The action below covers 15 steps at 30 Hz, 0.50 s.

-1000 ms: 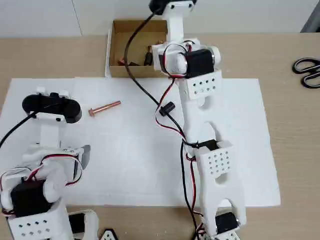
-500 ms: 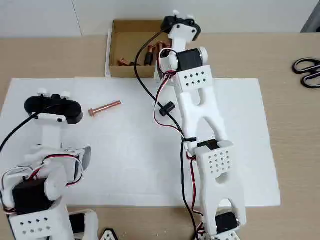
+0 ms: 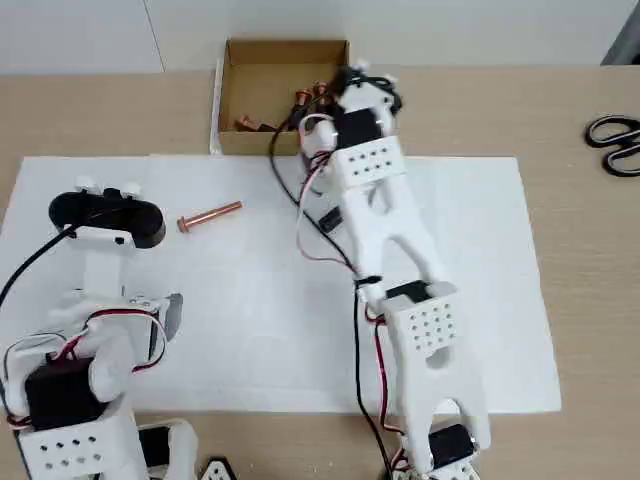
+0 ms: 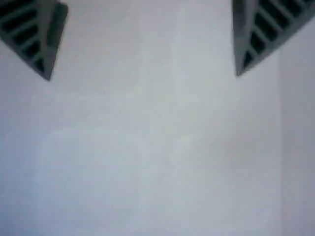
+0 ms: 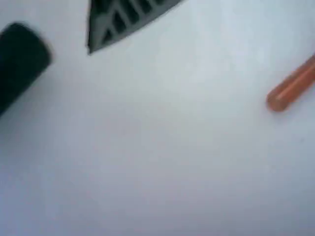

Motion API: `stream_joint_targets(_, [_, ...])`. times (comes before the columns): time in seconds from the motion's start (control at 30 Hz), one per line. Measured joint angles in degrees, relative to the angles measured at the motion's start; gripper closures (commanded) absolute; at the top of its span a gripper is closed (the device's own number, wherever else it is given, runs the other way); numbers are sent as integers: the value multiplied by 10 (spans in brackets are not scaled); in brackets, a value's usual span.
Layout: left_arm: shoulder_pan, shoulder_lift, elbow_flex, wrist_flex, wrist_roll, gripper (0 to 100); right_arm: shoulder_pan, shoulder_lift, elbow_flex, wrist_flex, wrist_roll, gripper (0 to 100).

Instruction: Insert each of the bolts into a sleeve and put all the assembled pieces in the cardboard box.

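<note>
High view: one loose bolt (image 3: 210, 215) lies on the white sheet (image 3: 260, 340), left of centre, just right of the left arm (image 3: 100, 270). The right gripper (image 3: 355, 88) sits at the right wall of the cardboard box (image 3: 285, 48), top centre; its jaw state cannot be determined.
Left wrist view: the left gripper (image 4: 142, 76) has its jaws wide apart over the sheet.
Right wrist view: a bolt end lies at the right edge.

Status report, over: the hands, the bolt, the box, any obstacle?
Left hand open, empty, above white foam sheet. One copper metal bolt lying loose on sheet. Brown cardboard box holds copper pieces. White arm's tip at box's edge.
</note>
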Motion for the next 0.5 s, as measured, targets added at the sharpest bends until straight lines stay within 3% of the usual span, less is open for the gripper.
stream_joint_targets(0.5, [0,0,0,0,0,773,1,55,1,-7,-5,772])
